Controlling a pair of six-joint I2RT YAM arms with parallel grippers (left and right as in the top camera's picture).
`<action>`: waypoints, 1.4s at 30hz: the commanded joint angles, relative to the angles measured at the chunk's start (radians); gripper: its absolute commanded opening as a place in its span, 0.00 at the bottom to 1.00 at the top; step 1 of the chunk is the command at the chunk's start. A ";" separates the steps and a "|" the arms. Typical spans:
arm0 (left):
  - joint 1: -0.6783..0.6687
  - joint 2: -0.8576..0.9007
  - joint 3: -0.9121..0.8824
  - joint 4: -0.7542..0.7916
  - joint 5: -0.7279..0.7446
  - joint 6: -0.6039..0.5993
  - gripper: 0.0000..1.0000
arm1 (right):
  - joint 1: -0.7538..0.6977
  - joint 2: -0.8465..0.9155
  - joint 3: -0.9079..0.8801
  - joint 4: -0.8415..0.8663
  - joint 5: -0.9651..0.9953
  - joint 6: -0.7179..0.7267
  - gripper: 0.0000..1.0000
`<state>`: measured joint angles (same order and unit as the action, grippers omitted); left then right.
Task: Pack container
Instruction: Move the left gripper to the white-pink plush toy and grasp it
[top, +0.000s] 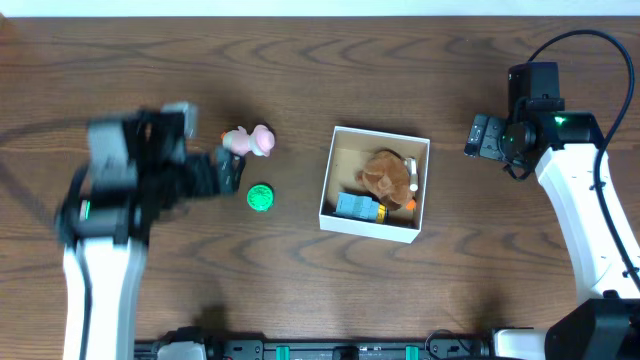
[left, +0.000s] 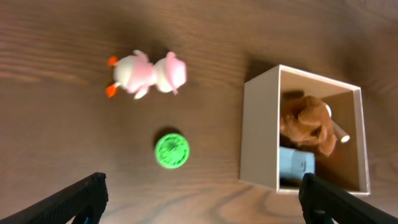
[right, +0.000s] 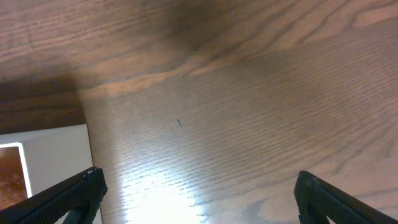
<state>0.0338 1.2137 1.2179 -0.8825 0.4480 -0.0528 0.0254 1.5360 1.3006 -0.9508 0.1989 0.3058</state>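
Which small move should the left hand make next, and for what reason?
Probably lower the left hand onto the pink toy animal. It lies on the table, outside the container, just ahead of the open hand. The green round toy is also outside, but farther away.

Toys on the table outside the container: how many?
2: a pink-and-white toy left of the container; a green disc-shaped toy beside it, nearer the robot. The left arm may hide more.
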 joint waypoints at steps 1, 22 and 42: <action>-0.032 0.141 0.061 0.019 0.035 -0.116 0.98 | -0.006 -0.006 0.011 0.000 0.006 -0.007 0.99; -0.112 0.484 0.060 0.242 -0.313 -0.759 0.99 | -0.005 -0.006 0.011 0.000 0.006 -0.007 0.99; -0.175 0.716 0.060 0.386 -0.389 -0.981 0.89 | -0.005 -0.006 0.011 0.000 0.006 -0.007 0.99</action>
<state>-0.1440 1.9060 1.2648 -0.5083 0.0807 -1.0183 0.0254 1.5360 1.3006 -0.9504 0.1986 0.3058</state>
